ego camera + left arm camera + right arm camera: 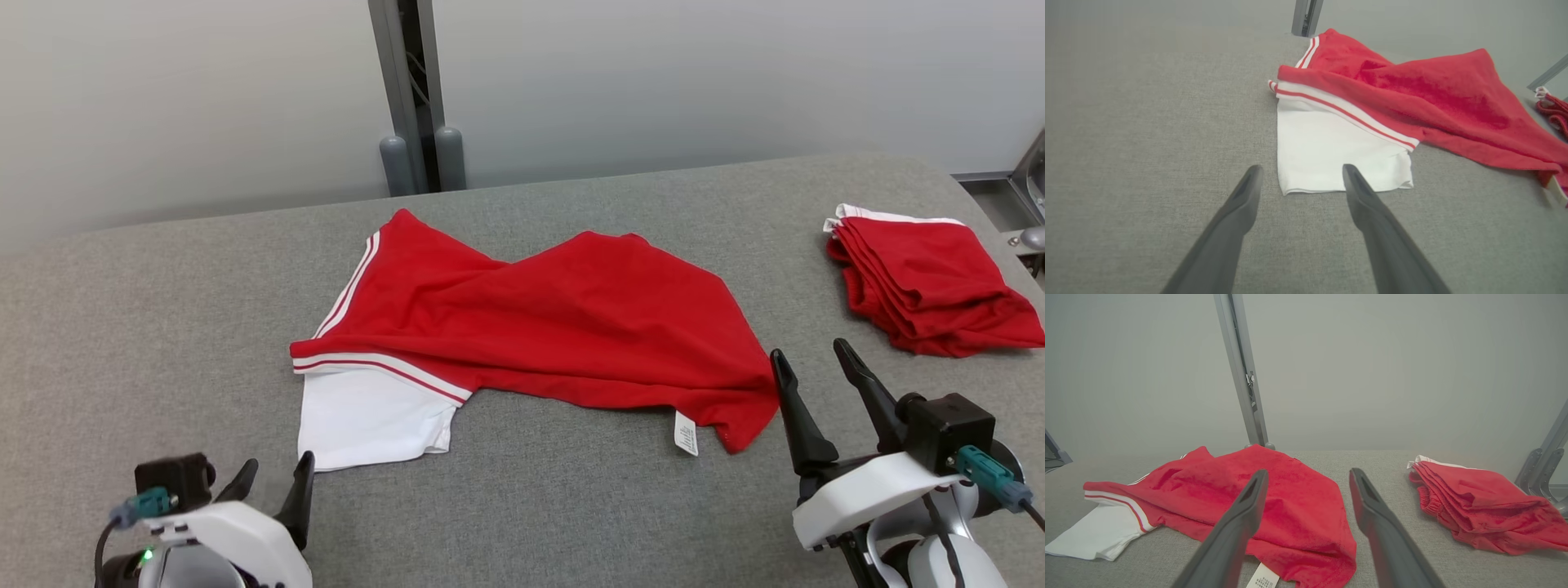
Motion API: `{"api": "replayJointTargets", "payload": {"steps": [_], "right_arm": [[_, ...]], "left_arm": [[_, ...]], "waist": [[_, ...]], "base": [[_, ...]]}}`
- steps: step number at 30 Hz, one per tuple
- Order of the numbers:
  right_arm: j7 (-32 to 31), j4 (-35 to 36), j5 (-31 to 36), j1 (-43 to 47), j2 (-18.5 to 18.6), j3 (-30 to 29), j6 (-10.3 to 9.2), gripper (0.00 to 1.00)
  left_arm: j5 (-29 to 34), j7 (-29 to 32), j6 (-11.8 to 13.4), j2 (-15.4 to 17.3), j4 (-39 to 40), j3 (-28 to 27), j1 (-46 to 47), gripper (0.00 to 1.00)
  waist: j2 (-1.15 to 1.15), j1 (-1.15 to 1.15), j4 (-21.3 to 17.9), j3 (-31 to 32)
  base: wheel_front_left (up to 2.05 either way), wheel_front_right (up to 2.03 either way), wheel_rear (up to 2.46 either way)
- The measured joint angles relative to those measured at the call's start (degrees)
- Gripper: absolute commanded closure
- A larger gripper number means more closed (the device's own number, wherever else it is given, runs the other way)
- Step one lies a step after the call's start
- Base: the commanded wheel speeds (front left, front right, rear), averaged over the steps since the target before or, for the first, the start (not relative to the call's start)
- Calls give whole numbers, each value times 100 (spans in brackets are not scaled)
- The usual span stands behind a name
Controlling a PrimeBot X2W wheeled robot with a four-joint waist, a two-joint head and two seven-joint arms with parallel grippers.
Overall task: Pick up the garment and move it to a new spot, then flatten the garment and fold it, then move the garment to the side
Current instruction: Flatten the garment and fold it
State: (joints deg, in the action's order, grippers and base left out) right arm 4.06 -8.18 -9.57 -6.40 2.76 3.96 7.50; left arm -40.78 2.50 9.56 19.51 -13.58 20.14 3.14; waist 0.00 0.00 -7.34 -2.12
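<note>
A red garment [563, 327] with white stripes and a white panel lies rumpled across the middle of the grey table [163, 327]; a white label sticks out at its near right corner. It also shows in the left wrist view, garment [1412, 102], and the right wrist view, garment [1290, 498]. My left gripper [273, 478] stands open at the lower left, just short of the white panel's near corner. My right gripper [812, 363] stands open at the lower right, beside the garment's right corner. Neither holds anything. In the wrist views the left gripper [1302, 171] and right gripper [1308, 475] have wide gaps.
A folded pile of red clothes [927, 282] sits at the table's far right. A grey post [416, 98] rises behind the table against a pale wall. A metal fitting [1024, 204] stands past the table's right edge.
</note>
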Motion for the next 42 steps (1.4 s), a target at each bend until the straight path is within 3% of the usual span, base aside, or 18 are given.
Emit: {"api": "replayJointTargets", "payload": {"steps": [10, 24, 25, 28, 29, 42], "right_arm": [[2, -11, -18, -86, 1, 103, 0, 0], [58, -49, -48, -133, 1, 165, 0, 0], [58, -49, -48, -133, 1, 166, 0, 0], [64, -52, -47, -133, 1, 166, 0, 0], [66, -54, -47, -133, 1, 163, 0, 0], [-69, -226, -91, -54, 1, 30, 0, 0]], "left_arm": [[-225, 918, -44, -63, -861, 152, 795, 0], [-370, 958, -10, -205, -1788, 94, 1156, 0], [-370, 949, -13, -205, -1825, 92, 1166, 8], [-371, 878, -70, -208, -1890, 97, 1189, 91], [-371, 855, -103, -214, -1901, 105, 1196, 100], [-508, 204, -270, -319, -1236, -29, 923, 100]], "waist": [[0, 0, -107, -202], [0, 0, -409, -366], [0, 0, -421, -372], [0, 0, -444, -381], [0, 0, -446, -378], [0, 0, -296, -379]], "base": [[0, 0, 0], [0, 0, 0], [0, 0, 0], [0, 0, 0], [0, 0, 0], [0, 0, 0]]}}
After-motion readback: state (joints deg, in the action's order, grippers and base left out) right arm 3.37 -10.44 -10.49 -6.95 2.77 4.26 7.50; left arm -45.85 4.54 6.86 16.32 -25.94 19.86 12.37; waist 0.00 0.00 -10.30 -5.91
